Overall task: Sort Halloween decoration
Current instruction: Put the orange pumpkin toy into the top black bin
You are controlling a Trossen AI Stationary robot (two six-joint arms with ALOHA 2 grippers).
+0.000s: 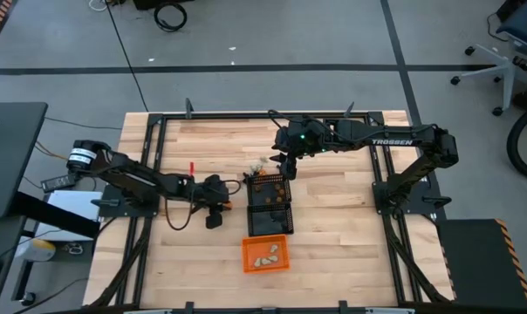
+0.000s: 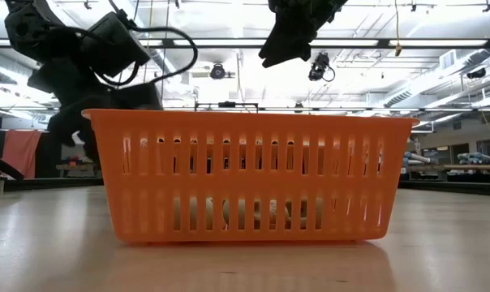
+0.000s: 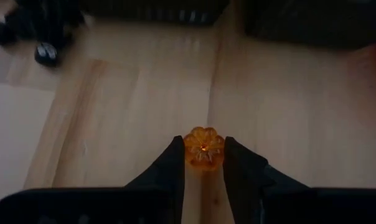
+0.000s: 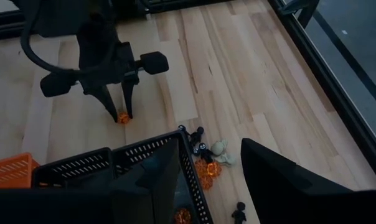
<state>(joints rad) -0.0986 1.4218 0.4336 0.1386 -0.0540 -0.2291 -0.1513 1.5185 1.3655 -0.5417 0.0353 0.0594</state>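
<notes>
The Halloween decoration is a set of tiny trinkets. A loose heap (image 4: 206,158) of orange, black and cream ones lies on the wood beside the far black mesh basket (image 1: 268,187). More orange ones sit in that basket, and cream ones (image 1: 265,256) in the orange basket (image 1: 265,253). My left gripper (image 3: 203,155) (image 1: 237,188) is shut on an orange pumpkin-shaped trinket (image 3: 203,148), left of the black baskets. My right gripper (image 4: 210,168) (image 1: 285,166) hangs open high above the heap, touching nothing. My left gripper pinches the orange pumpkin trinket by its two opposite sides (image 3: 189,149) between its two fingertips (image 4: 107,111). The fingers slant down from the table's left. The trinket (image 4: 122,117) sits at their free ends, close to the wood; whether it is clear of the table I cannot tell.
A second black mesh basket (image 1: 270,218) stands between the far one and the orange basket (image 2: 249,174), which fills the low view. A few black trinkets (image 3: 45,53) lie on the wood beyond my left gripper. Bare wood lies left and right of the row of baskets.
</notes>
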